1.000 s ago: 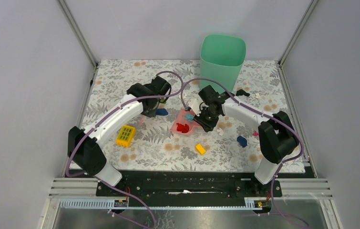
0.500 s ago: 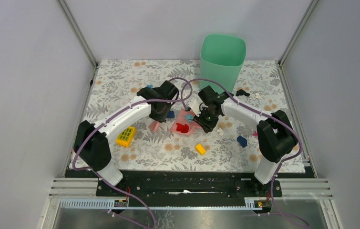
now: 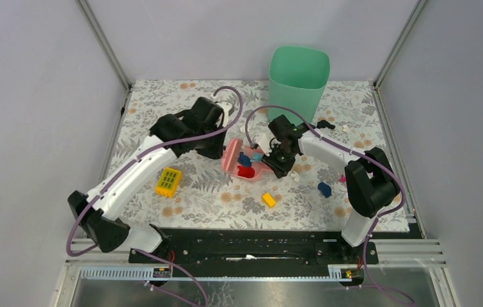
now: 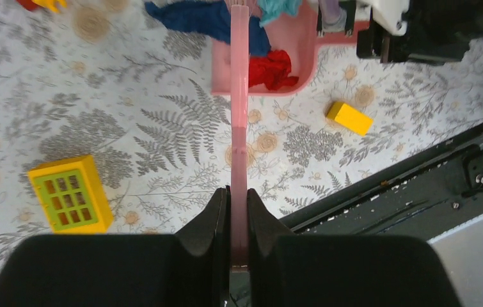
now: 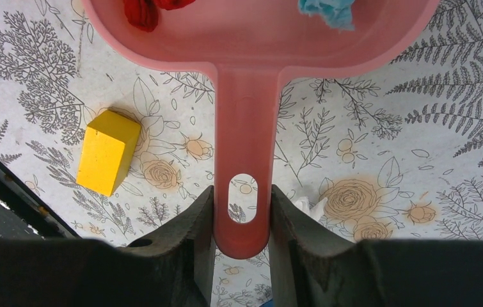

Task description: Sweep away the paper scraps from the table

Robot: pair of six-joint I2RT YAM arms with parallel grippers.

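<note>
Left jaws: narrow, clamped on the near end of a thin pink brush [image 4: 239,128], seen edge-on, whose far end reaches the mouth of the pink dustpan [image 4: 302,54]. Right jaws: pressed against both sides of the dustpan's handle, beside its hanging hole.

A red piece [image 4: 274,67] and a teal piece [image 5: 328,11] lie in the pan; a blue piece [image 4: 203,16] sits at its mouth against the brush. Of the paper scraps [image 3: 295,177], one white bit lies on the desk [image 3: 162,109] just beside the handle, outside the pan.

The desk's pale cover is printed with grey leaves and orange flowers. On it lie a yellow brick [image 3: 269,199], a yellow grid block [image 3: 169,181] and a dark blue piece [image 3: 324,188]. A green bin [image 3: 298,73] stands at the far edge and a black rail [image 3: 251,246] runs along the near edge. Plain grey walls and metal posts enclose the space.

Compared with half a second earlier, the brush has moved right, from the open desk to the pan's left side, carrying the blue piece with it. The left arm's elbow has swung out leftward, while the right arm and pan are unchanged
</note>
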